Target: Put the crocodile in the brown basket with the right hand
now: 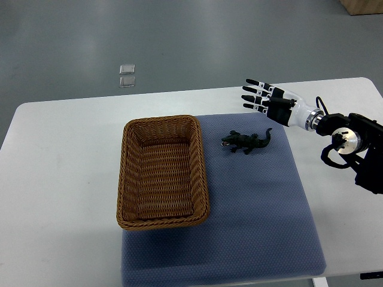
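Your right hand [272,100]: fingers [254,89] spread, holding nothing | crocodile [245,142] near them, not touching | brown basket [203,173] farther off, past the crocodile

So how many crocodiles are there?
1. The crocodile lies on the blue mat, just right of the brown basket, near the open right hand. None seems hidden.

The crocodile [245,142] is a small dark green toy lying belly-down on the blue mat [257,209]. Its head points left toward the basket and its tail curls up to the right. It lies near the brown basket [161,119] but apart from it. The basket is rectangular woven wicker, standing upright with its opening up, partly on the mat and partly on the white table [60,179].
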`<state>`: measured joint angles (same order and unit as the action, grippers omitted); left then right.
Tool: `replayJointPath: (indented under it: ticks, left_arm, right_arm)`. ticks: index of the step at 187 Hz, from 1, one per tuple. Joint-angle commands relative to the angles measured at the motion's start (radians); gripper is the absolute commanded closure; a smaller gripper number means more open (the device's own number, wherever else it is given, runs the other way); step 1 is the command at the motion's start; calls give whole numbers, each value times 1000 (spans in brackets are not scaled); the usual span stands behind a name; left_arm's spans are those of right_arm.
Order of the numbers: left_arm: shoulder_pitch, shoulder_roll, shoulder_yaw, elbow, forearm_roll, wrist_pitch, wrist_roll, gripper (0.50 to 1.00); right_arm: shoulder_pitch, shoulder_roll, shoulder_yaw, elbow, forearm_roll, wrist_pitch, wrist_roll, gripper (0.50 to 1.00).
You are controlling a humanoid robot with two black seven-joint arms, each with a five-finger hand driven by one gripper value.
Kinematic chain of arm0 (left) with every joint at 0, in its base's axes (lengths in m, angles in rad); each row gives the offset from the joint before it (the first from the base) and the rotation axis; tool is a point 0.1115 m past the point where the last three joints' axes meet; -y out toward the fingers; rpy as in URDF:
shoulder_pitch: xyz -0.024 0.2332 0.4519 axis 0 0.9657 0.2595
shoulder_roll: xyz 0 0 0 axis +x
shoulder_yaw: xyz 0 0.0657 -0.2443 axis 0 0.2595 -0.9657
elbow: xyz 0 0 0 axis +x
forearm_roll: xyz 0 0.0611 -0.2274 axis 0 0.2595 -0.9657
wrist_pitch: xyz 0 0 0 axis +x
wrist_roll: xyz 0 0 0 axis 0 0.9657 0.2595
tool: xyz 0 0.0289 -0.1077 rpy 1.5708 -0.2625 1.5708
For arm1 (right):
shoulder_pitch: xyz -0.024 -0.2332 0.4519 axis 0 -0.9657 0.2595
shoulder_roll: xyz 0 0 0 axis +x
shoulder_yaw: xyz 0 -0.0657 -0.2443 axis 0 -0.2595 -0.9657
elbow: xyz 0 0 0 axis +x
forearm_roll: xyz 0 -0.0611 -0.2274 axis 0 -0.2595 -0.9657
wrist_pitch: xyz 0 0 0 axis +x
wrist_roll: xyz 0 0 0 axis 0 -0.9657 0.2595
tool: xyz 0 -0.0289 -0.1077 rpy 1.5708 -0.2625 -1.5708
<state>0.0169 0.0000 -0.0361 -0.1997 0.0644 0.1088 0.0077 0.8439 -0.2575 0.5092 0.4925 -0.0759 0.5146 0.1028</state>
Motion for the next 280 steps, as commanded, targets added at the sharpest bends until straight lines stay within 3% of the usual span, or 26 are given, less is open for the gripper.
replayJointPath:
  ticks: [1, 94, 129, 186, 222, 280]
  left_arm:
    - [0, 0, 1, 3, -1, 2, 0, 500]
    - [0, 0, -8, 13, -1, 2, 0, 500]
    - [0, 0, -8, 13, -1, 2, 1, 500]
    - [0, 0, -8, 13, -1, 2, 1, 500]
    - [0, 0, -8, 13, -1, 2, 1, 500]
    - [0, 0, -8, 13, -1, 2, 1, 500]
  right_arm:
    - [0, 4, 2, 0, -1, -2, 3, 570]
    - [7, 1, 0, 3, -54, 4, 23, 572]
    - [14, 0, 0, 3, -154, 4, 70, 572]
    - [63, -26, 0, 3, -482, -11, 205, 572]
    - [107, -32, -3, 5, -702, -16, 245, 572]
    - [144, -45, -55, 51, -1197, -116, 294, 572]
